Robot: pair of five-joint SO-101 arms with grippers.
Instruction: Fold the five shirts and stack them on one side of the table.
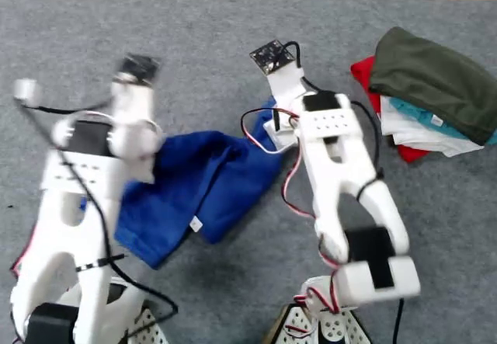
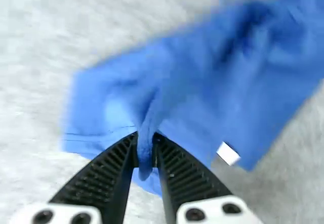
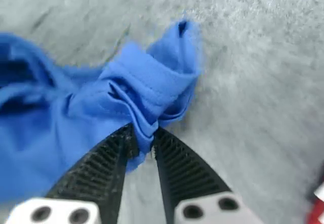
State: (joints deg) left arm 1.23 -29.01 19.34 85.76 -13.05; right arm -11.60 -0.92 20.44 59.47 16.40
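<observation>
A grey, felt-like table top [image 1: 194, 41] carries the whole scene, with two white arms rising from its near edge. A crumpled royal-blue cotton shirt [image 1: 206, 177] lies in a loose heap on the cloth between the two arms, its small white label [image 1: 196, 224] showing near the lower hem.

The left gripper [image 2: 145, 144] has its ribbed black jaws drawn narrow on a pinched fold of the blue fabric, and the ridge of cloth stands up between them. The right gripper [image 3: 142, 134] is likewise closed down on the shirt, gripping a bunched piece of stitched hem at the end of the garment nearest the pile of folded clothes. In the high view the left arm [image 1: 85, 165] stands over the shirt's left edge and the right arm [image 1: 342, 165] over its right corner.

Well apart from the blue shirt, at the right side of the table, four folded shirts sit in a stack. A dark olive-green one [image 1: 435, 80] is on top, and a teal one [image 1: 411, 112] lies under it. Next comes a white one [image 1: 419, 136], and a red one [image 1: 361, 71] at the bottom peeks out at the edges.
</observation>
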